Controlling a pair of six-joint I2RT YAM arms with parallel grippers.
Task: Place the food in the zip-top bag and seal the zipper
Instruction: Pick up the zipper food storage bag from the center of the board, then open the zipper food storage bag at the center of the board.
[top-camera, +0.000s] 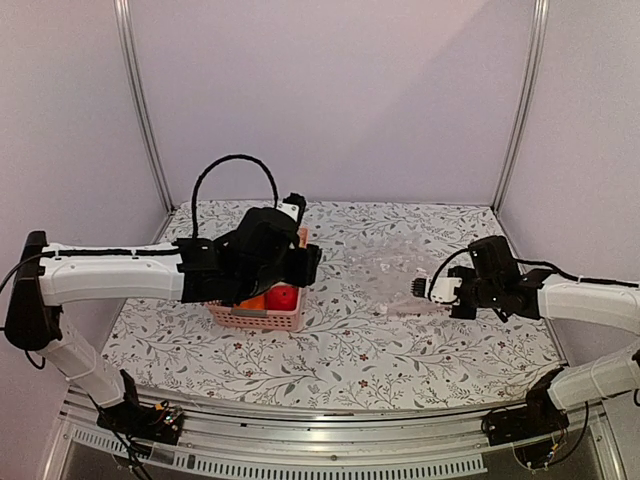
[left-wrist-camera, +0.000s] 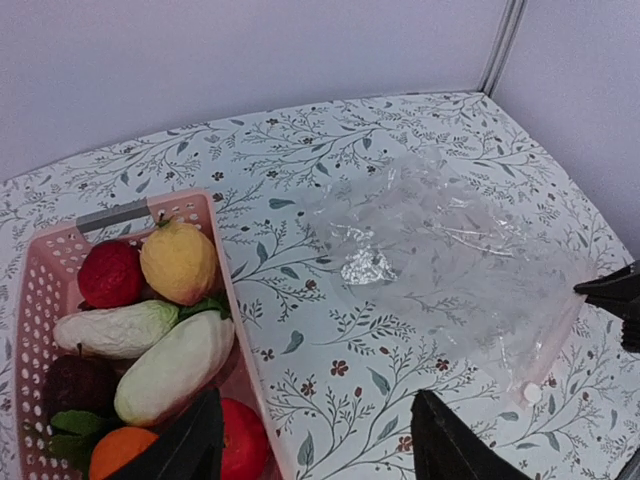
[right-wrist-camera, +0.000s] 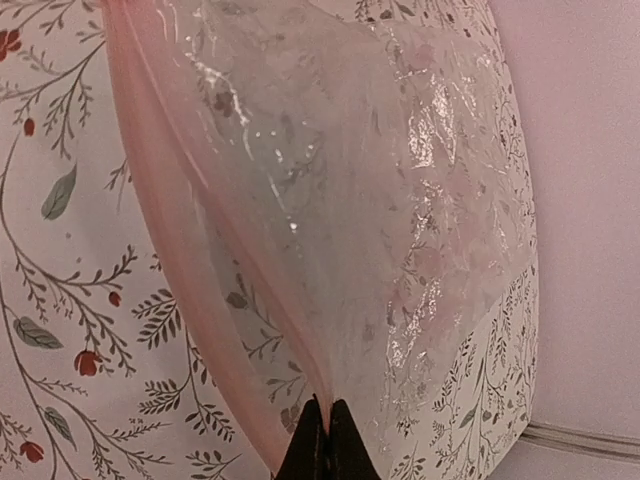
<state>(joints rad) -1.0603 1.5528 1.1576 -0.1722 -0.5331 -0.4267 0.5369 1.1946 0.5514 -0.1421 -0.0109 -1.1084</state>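
Observation:
The food lies in a pink basket (left-wrist-camera: 35, 310): a yellow fruit (left-wrist-camera: 178, 260), a red one (left-wrist-camera: 110, 272), a white radish (left-wrist-camera: 170, 365), a dark purple piece (left-wrist-camera: 75, 385), an orange one (left-wrist-camera: 120, 452) and another red one (left-wrist-camera: 242, 440). My left gripper (left-wrist-camera: 320, 450) is open and empty above the basket's right rim (top-camera: 300, 265). The zip-top bag (top-camera: 393, 265) lies crinkled on the table right of the basket (left-wrist-camera: 450, 250). My right gripper (right-wrist-camera: 322, 440) is shut on the bag's mouth edge, on the pinkish zipper strip (right-wrist-camera: 175, 230), and lifts that edge a little (top-camera: 420, 287).
The table (top-camera: 350, 350) has a floral cloth. Purple walls and metal posts (top-camera: 520, 100) stand at the back and sides. A small white slider tab (left-wrist-camera: 532, 393) sits at the bag's near corner. The right arm's body (left-wrist-camera: 615, 300) shows at the left wrist view's right edge.

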